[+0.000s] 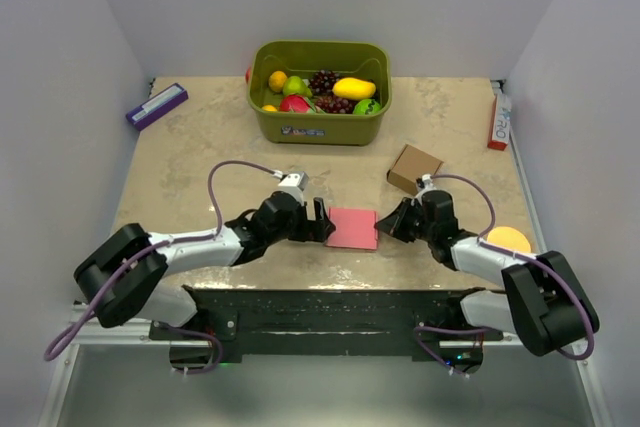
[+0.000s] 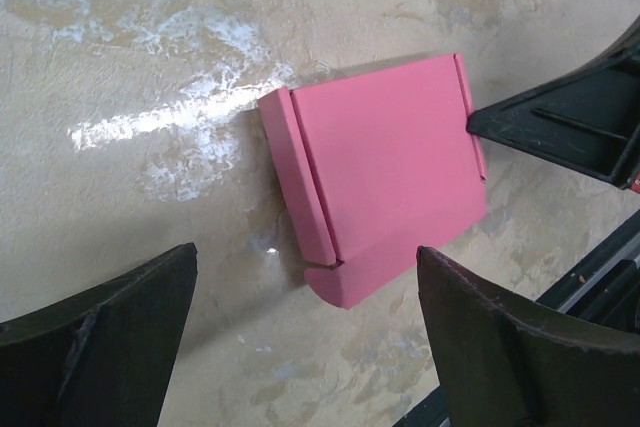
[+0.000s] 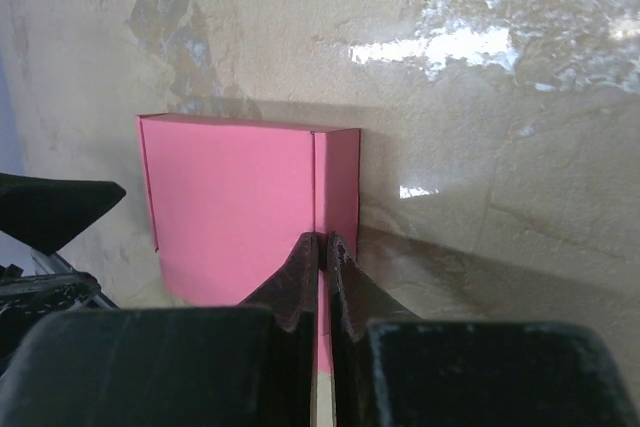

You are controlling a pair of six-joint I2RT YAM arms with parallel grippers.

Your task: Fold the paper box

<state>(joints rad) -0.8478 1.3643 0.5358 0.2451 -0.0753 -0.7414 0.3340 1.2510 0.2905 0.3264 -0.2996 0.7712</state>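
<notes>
Pinching the right-hand edge of the paper box, the right gripper has its jaws pressed together with a thin strip of pink card showing between them in its own wrist view. The paper box lies flat on the table, around 6 o'clock on the tabletop in the overhead view, just ahead of the arm bases and between the two grippers. The left gripper sits at the box's 9 o'clock with its jaws spread wide, one finger on either side of the near corner in the left wrist view; whether they touch the card cannot be told. That view shows the paper box with a narrow folded strip along one side and a curled flap at its lower corner, and a fingertip of the right gripper meeting the opposite edge.

A green bin of fruit stands at 12 o'clock. A brown cardboard box sits at 2 o'clock from the pink card, well apart from it. A yellow-orange disc rests at about 4 o'clock, beside the right arm.
</notes>
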